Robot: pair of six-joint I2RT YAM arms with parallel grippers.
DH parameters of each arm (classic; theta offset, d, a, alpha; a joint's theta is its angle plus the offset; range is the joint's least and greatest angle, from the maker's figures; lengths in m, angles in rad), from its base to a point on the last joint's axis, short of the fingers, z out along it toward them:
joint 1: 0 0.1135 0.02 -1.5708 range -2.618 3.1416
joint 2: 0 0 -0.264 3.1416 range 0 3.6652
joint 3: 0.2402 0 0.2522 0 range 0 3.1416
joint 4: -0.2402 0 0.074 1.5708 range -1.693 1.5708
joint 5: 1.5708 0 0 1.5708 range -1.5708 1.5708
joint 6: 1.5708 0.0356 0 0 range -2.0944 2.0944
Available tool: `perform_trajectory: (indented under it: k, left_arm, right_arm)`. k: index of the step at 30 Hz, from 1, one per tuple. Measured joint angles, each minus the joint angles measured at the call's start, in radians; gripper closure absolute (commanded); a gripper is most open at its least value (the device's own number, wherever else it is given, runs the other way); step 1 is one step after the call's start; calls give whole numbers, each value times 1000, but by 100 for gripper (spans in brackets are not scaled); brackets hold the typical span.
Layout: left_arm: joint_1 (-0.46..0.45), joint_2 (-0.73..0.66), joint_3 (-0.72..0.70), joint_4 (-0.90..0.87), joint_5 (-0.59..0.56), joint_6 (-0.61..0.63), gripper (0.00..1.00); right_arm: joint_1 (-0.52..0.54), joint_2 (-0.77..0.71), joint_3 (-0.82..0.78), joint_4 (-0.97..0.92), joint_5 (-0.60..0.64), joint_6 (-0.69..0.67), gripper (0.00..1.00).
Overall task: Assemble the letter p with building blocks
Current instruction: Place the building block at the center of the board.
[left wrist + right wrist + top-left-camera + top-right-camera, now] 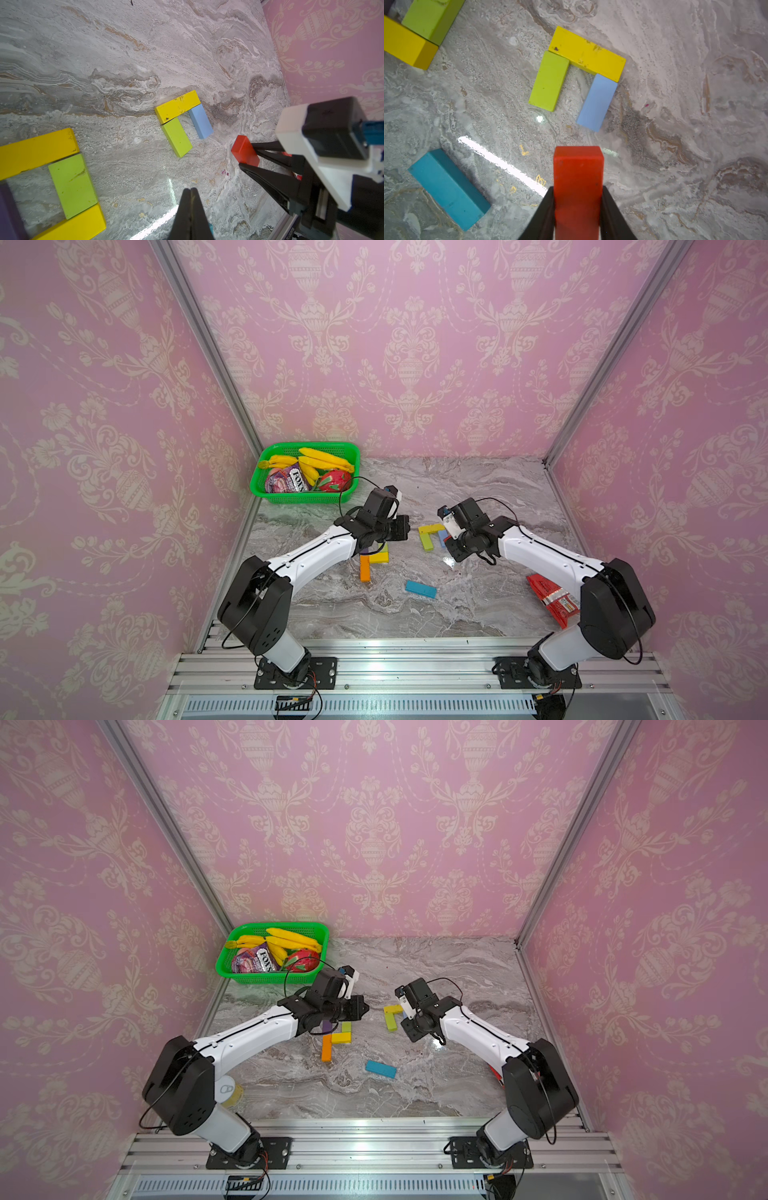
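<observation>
Red block (578, 166) in right hand (577, 188), clear only in wrist views

Green mesh basket (301, 498), left of centre in a top view, set against the back wall of my cell. It holds:
- yellow bananas (326, 458)
- a purple Fox's sweet packet (286, 481)
- one red fruit (334, 481)

Red snack packet (548, 597), lower right, partly hidden.
My grey marble tabletop (478, 481).
Pink damask wallpaper (411, 344) on three sides.
Aluminium rail (415, 664) along the bottom.
</observation>
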Motion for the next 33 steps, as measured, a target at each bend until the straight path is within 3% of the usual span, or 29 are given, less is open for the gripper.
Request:
perform_trajectory:
  k: [16,27,33]
  left_arm:
    - [0,-14,0,-2,-7,9,100]
    - [0,-11,0,0,-3,8,100]
    - [0,19,0,4,7,8,100]
  right_arm:
    - [20,127,-31,41,35,-36,87]
    - [27,153,-47,85,46,-32,76]
    - [27,158,-60,90,60,-19,64]
